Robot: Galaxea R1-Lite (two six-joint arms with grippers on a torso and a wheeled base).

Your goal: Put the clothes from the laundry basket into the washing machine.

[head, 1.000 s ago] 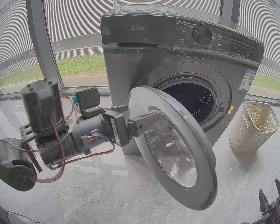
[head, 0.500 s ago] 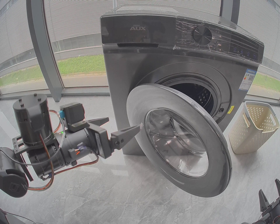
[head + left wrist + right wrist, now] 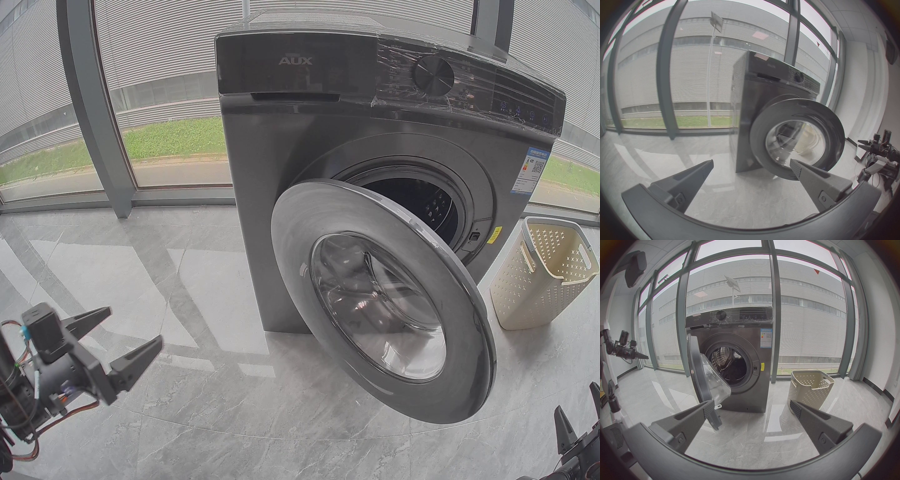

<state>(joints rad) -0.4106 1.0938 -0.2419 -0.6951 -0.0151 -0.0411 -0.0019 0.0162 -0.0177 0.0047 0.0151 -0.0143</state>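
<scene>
Left tool [image 3: 134,325] is pulling back from the door [image 3: 462,350], now low at left, fingers wide, holding nothing. Door is hanging open on the washing machine [image 3: 294,137]. Laundry basket [image 3: 525,294] is sitting right of the machine, well apart from both tools. Right tool [image 3: 575,400] is also gaping wide.

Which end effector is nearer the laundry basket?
Right. The right end effector is on the same side as the laundry basket, closer to the robot; the left end effector is low at left, left of the open door.

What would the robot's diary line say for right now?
washer door: open | basket: on floor, right of washer | left gripper: open, empty, low | right gripper: open, empty
</scene>
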